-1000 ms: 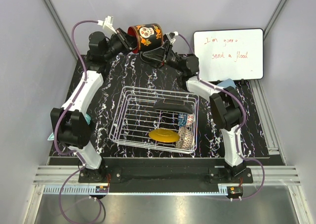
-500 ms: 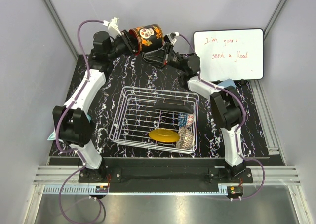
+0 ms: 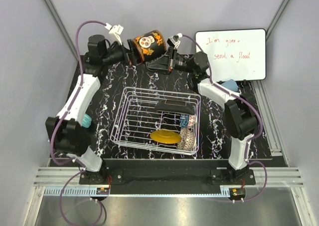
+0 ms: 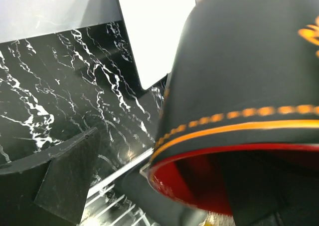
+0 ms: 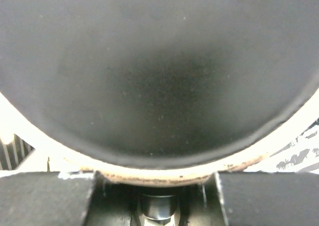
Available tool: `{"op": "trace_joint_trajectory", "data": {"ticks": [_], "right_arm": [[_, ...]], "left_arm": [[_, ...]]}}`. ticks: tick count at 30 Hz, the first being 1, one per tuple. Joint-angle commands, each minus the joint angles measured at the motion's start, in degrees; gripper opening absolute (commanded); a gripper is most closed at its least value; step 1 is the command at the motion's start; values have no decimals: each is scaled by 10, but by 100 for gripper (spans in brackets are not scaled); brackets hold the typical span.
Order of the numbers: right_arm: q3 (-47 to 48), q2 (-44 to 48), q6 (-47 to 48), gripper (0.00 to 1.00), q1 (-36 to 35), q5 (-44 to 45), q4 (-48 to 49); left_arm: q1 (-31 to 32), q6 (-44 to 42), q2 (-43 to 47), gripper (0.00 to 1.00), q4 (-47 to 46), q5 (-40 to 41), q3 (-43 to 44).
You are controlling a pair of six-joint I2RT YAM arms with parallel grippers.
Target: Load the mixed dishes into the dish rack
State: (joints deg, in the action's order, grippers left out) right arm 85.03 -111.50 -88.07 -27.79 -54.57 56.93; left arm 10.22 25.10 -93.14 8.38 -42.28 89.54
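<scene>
One skull mug (image 3: 148, 43), right claw (image 3: 160, 62) half-hidden

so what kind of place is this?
Probably a lab robot test cell, not a kitchen: grey panel walls, a whiteboard, two arms bolted beside a marbled mat.

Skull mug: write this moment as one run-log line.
skull mug: airborne beyond dish rack | left gripper: open | right gripper: holding skull mug

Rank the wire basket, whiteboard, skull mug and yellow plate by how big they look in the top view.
Largest to smallest: dish rack; whiteboard; skull mug; yellow plate. The mug is held up nearer the camera and the plate looks tilted, so those two are unsure.
</scene>
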Motion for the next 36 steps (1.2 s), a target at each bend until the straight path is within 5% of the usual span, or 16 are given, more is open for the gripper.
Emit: {"op": "trace_joint_trajectory", "data": {"ticks": [1, 7, 9, 13, 16, 20, 23, 36], "right_arm": [[38, 64, 90, 0, 2, -43, 41], [46, 77, 167, 0, 19, -64, -57], [54, 81, 195, 0, 21, -70, -110], [72, 96, 282, 0, 26, -74, -202], [108, 125, 476, 0, 13, -44, -436], [183, 136, 719, 0, -50, 133, -793], [199, 124, 826, 0, -117, 280, -886], [185, 71, 904, 0, -239, 502, -909]], "left_arm": [[-11, -118, 65, 99, 113, -142, -46], [-101, -247, 119, 99, 256, -223, -70], [-122, -348, 120, 99, 311, -243, -64], [-171, -451, 102, 99, 420, -204, -76], [-196, -457, 88, 99, 424, -155, -94], [-212, -416, 67, 99, 421, -97, -86], [-213, -414, 60, 99, 422, -70, -74], [-249, -364, 31, 99, 435, -78, -35]]}}
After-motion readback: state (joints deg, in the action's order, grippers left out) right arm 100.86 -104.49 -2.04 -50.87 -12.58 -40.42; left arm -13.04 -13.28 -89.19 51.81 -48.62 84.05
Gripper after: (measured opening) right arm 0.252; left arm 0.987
